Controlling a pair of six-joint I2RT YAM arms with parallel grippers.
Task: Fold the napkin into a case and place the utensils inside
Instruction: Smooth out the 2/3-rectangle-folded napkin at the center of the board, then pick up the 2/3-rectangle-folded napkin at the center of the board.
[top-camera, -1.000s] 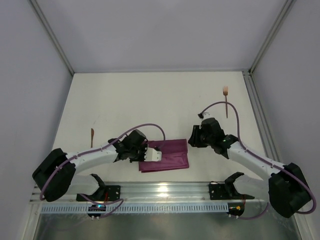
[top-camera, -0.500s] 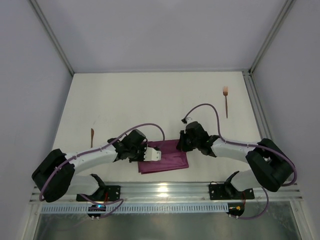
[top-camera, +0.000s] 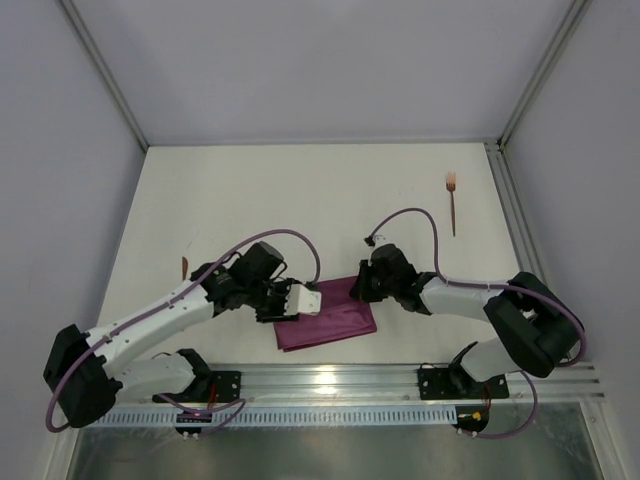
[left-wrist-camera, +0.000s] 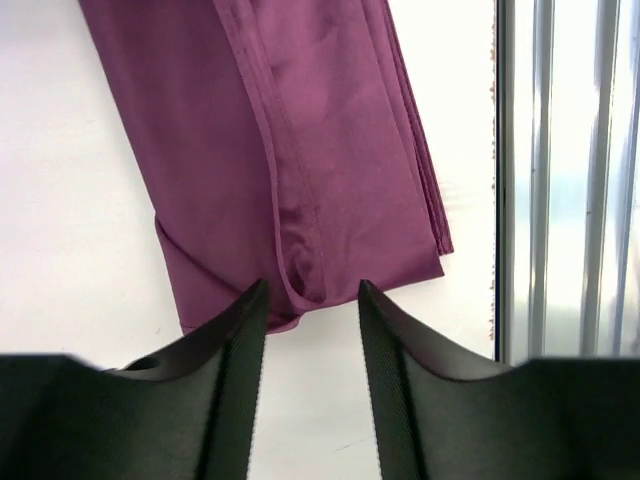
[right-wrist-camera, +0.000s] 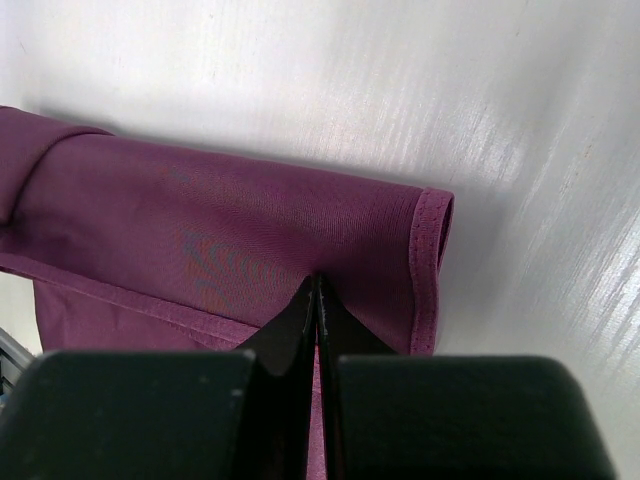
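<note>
Folded napkin (top-camera: 335, 322) (2 grippers at its ends): left gripper (left-wrist-camera: 312, 290) released, hovering above the cloth; right gripper (right-wrist-camera: 318, 280) clenched, tips touching cloth.

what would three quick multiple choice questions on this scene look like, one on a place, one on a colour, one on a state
1. Where does the fork lie?
A at the far right of the table
B in the table's middle
C at its near left corner

2. What colour is the napkin?
A green
B maroon-purple
C white

3. How do the jaws of the right gripper stand?
A wide apart
B shut
C gripping cutlery

Answers:
1 A, the top view shows it far back on the right.
2 B, both wrist views show that colour.
3 B, the right wrist view shows the jaws meeting, tips at the napkin.
</note>
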